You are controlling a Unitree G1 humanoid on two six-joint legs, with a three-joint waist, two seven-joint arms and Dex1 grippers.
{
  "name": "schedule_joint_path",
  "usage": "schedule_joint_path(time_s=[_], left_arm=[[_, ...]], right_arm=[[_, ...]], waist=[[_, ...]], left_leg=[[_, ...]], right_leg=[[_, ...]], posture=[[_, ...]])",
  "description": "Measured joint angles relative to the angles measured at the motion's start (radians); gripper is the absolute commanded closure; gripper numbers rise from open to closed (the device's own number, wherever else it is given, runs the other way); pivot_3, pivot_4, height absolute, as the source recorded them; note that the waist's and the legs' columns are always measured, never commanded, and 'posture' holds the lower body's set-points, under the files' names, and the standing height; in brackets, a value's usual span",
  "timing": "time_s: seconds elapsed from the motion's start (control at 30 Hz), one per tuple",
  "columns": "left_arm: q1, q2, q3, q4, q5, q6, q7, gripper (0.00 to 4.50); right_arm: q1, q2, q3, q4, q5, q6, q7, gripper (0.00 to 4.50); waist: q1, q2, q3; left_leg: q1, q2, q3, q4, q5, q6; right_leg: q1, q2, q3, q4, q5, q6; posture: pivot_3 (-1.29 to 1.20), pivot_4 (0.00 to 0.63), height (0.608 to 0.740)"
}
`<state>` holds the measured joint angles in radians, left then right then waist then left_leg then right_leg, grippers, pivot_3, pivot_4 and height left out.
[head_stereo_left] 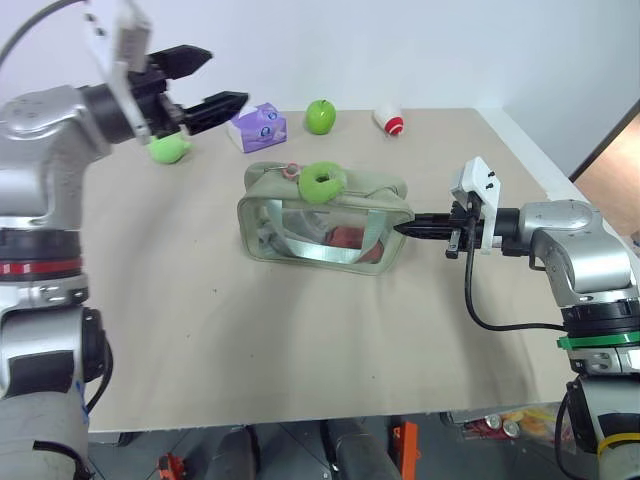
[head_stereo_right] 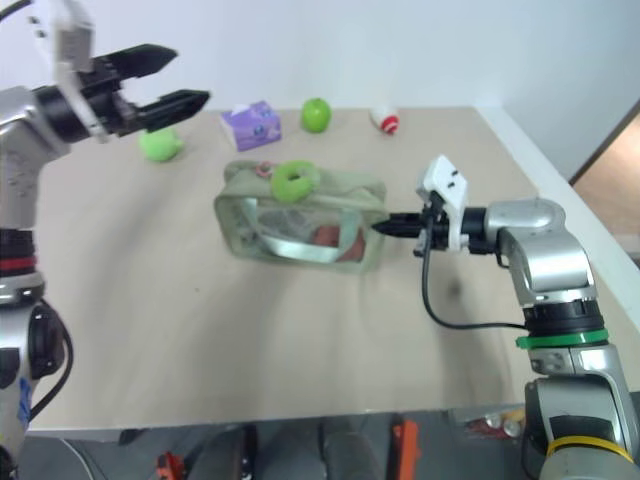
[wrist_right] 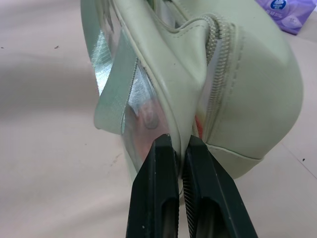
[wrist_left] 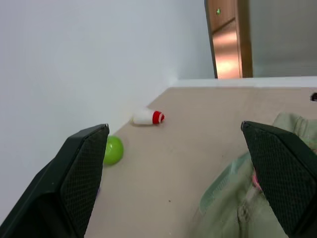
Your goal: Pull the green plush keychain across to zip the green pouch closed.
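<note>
Right jaws pinched the pouch's end; left jaws gaped, empty, above the bench.

The right gripper (head_stereo_left: 404, 228) was clamped on the end seam of the green pouch (head_stereo_left: 300, 235), while the left gripper (head_stereo_left: 218, 82) hung wide apart beyond the pouch's far corner. The green plush keychain (head_stereo_left: 322, 182) lay on the pouch's top, a purple tissue box (head_stereo_left: 258, 126) and apple (head_stereo_left: 320, 116) behind it.

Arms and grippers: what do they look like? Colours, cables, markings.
Both arms are silver-grey metal shells with black joints. The left arm has a red ring lower down; the right arm has a green ring and, lower, a yellow one. White brackets sit at each wrist. The left gripper and right gripper each have two black tapered fingers with textured pads. A black cable loops under the right forearm.
</note>
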<state>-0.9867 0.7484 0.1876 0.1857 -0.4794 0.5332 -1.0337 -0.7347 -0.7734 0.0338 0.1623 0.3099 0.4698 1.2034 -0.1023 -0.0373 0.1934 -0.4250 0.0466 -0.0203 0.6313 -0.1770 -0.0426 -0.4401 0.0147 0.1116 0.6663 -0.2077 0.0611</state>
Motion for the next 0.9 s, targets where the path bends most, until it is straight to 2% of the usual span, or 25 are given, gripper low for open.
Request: schedule_joint_path(time_s=[0.13,0.27,0.47,0.77,0.8,0.87,0.9], left_arm=[[0.235,0.058,-0.009,-0.091,-0.049,0.056,-0.099,0.08],[0.37,0.084,-0.049,-0.143,-0.037,0.056,-0.131,0.08],[0.374,0.05,-0.063,-0.134,-0.03,0.048,-0.101,0.08],[0.272,-0.052,-0.117,-0.046,-0.019,0.028,-0.071,0.08],[0.263,-0.068,-0.123,-0.026,-0.012,0.024,-0.068,0.46],[0.261,-0.074,-0.133,-0.005,-0.009,0.021,-0.065,0.61],[0.26,-0.077,-0.132,0.0,-0.011,0.021,-0.066,1.05]], right_arm=[[0.0,0.005,0.002,0.001,0.0,-0.001,0.001,4.5],[0.0,0.005,0.002,0.007,0.0,-0.001,0.008,4.5],[0.0,0.005,0.002,0.008,0.0,-0.001,0.013,4.5],[0.001,0.001,0.002,0.006,0.0,0.001,0.016,4.5],[0.002,0.0,0.002,0.005,0.0,0.002,0.016,4.5],[0.004,-0.001,0.002,0.003,0.0,0.004,0.016,4.5],[0.006,-0.003,0.002,-0.001,0.0,0.006,0.015,4.5]], waist=[[0.0,0.0,0.0],[0.001,0.0,0.0],[0.002,0.0,0.0],[0.002,0.0,0.0],[0.002,0.0,0.0],[0.001,0.0,0.0],[0.002,0.0,0.0]], left_leg=[[0.0,0.001,0.0,0.001,0.0,0.0],[0.0,0.001,0.0,0.001,0.0,0.0],[0.0,0.001,0.0,0.002,0.0,0.0],[0.0,0.001,0.0,0.002,0.0,0.0],[0.0,0.001,0.0,0.002,0.0,0.0],[0.0,0.001,0.0,0.002,0.0,0.0],[0.0,0.001,0.0,0.002,0.0,0.0]], right_leg=[[0.0,0.0,-0.001,0.001,0.0,-0.001],[0.0,0.0,-0.001,0.001,-0.001,-0.004],[0.0,0.0,-0.001,0.001,-0.001,-0.004],[0.0,0.0,0.0,0.001,0.001,-0.001],[0.0,0.0,0.0,0.001,0.001,-0.001],[0.0,0.001,0.0,0.001,0.001,-0.001],[0.0,0.001,-0.001,0.001,0.001,-0.001]], posture=[[0.0,0.15,0.74],[0.0,0.15,0.74],[0.0,0.15,0.74],[0.0,0.15,0.74],[0.0,0.15,0.74],[0.0,0.15,0.74],[0.0,0.15,0.74]])
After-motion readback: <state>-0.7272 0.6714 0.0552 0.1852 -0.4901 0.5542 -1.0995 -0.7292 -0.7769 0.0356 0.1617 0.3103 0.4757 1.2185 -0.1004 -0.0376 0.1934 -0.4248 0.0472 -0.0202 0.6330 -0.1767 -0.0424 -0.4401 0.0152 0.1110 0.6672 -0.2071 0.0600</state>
